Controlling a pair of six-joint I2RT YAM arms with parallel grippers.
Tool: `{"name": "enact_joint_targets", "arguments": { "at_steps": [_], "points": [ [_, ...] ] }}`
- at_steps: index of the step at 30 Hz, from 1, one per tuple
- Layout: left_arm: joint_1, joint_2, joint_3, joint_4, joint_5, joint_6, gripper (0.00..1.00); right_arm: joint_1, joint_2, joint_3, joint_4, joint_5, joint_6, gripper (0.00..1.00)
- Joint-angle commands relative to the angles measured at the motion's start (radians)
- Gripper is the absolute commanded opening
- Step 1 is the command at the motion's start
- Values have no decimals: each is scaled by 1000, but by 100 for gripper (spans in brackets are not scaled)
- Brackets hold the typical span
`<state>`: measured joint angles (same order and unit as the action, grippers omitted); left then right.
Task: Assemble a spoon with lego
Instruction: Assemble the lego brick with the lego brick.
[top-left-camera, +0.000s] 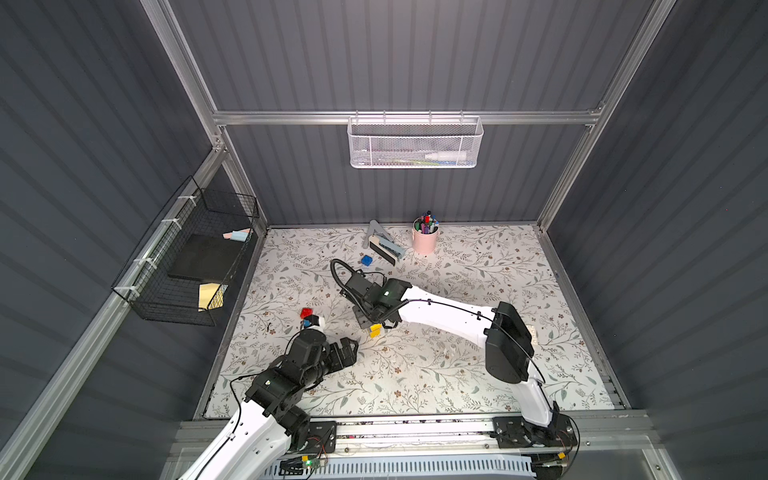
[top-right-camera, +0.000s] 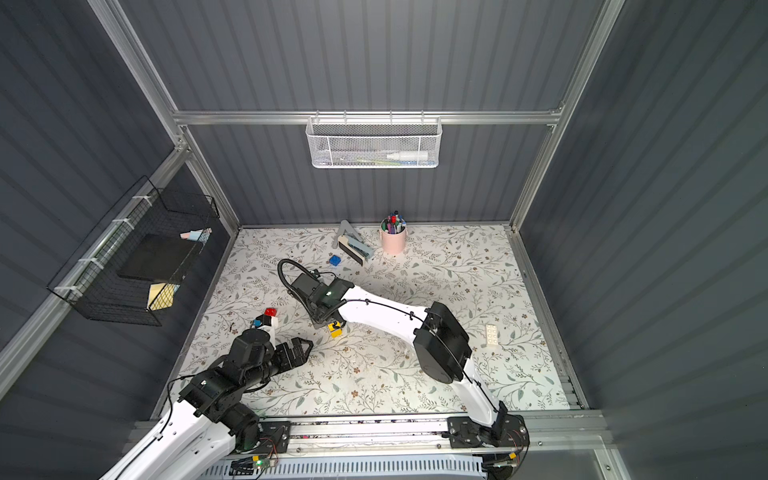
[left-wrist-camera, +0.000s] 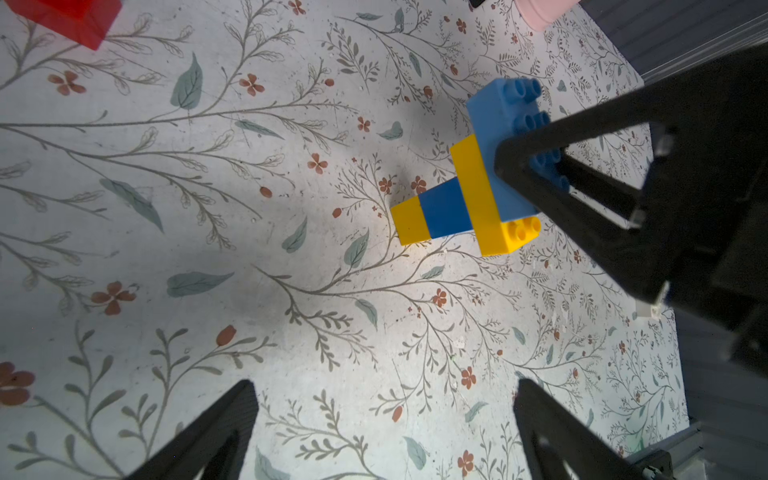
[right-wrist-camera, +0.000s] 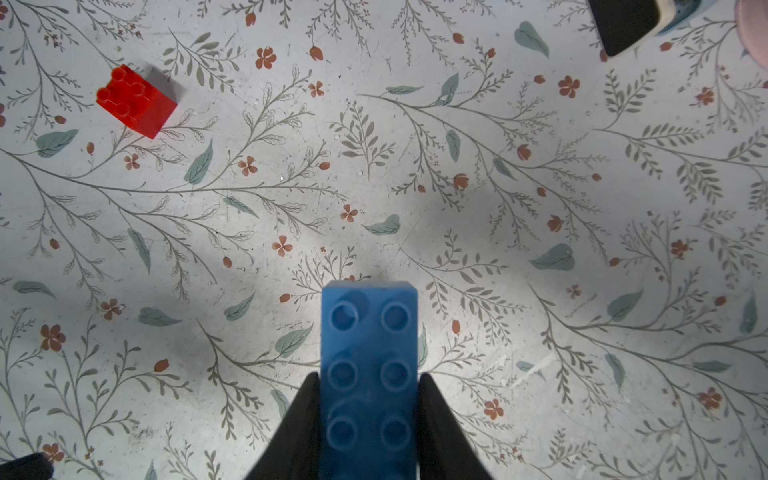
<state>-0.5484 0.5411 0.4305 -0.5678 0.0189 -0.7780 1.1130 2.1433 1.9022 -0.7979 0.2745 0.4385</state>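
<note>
Bare mat (left-wrist-camera: 208, 249) before the left end effector (left-wrist-camera: 384, 386); spoon (left-wrist-camera: 473, 195) and right end effector (right-wrist-camera: 368, 380) as obstacles beyond

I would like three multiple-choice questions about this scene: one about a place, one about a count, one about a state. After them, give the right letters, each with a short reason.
1. Where does the pink cup of pens stand?
A. in the white wall basket
B. on the table, near its far edge
C. in the black wire basket

2. How many studs show on top of the light blue brick in the right wrist view?
A. four
B. six
C. eight

3. In what state is the left gripper?
A. open and empty
B. shut on a red brick
C. shut on the pink cup of pens

Answers:
1 B, both top views show the cup on the flowered table at the far edge.
2 B, the studs form two rows of three.
3 A, its fingers stand wide apart with only table between them.
</note>
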Motion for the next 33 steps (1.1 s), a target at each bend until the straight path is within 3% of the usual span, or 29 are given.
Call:
{"name": "enact_joint_targets", "arguments": {
  "at_steps": [1, 7, 18, 21, 24, 28, 33],
  "points": [
    [-7, -3, 7, -21, -14, -5, 99, -1, 52, -53, -112, -34, 13, 24],
    [-7, -1, 8, -4, -13, -15, 99, -1, 32, -5, -122, -39, 6, 45],
    [-7, 3, 12, -7, -19, -29, 99, -3, -25, 80, -120, -28, -3, 63],
    [-7, 10, 24, -11, -24, -43, 99, -3, -66, 70, -123, -47, -2, 73],
    [-5, 72, 96, -69, -66, -43, 99, -19, -140, 27, -125, -52, -10, 82],
    [23, 173, 207, -127, -113, -17, 99, -81, -283, -87, -114, -77, -20, 87],
    [193, 348, 351, -160, -91, 73, 99, -195, -455, -285, -82, -156, -18, 91]
  ]
}}
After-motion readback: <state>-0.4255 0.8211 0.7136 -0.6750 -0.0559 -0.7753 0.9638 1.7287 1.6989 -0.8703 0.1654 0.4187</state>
